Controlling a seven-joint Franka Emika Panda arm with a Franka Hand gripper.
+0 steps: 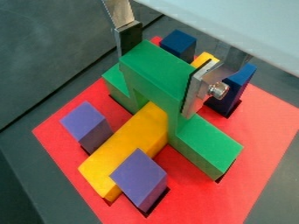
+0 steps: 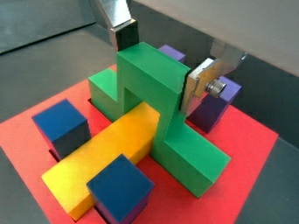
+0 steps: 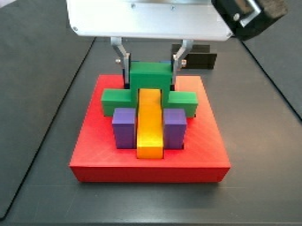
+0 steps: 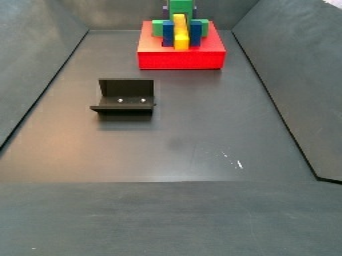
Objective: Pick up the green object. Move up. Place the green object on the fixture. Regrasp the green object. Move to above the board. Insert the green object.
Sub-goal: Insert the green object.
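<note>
The green object (image 1: pixel 158 79) (image 2: pixel 146 83) sits on the red board (image 1: pixel 59 131) (image 2: pixel 251 175), straddling the yellow bar (image 1: pixel 128 144) (image 2: pixel 111 153). Its arms lie low on the board and its upright part rises between my fingers. My gripper (image 1: pixel 160 72) (image 2: pixel 158 66) is closed on that upright, one finger (image 1: pixel 193 92) against each side. In a side view the gripper (image 3: pixel 151 62) hangs over the green object (image 3: pixel 148 75) at the board's (image 3: pixel 147 163) middle. The fixture (image 4: pixel 124 98) stands alone on the floor.
Blue blocks (image 1: pixel 177 42) (image 2: pixel 65 127) and purple blocks (image 1: pixel 87 124) (image 2: pixel 212 105) stand upright in the board beside the yellow bar, close to the green object's arms. The dark floor (image 4: pixel 187 140) stretches between fixture and board, with walls at the sides.
</note>
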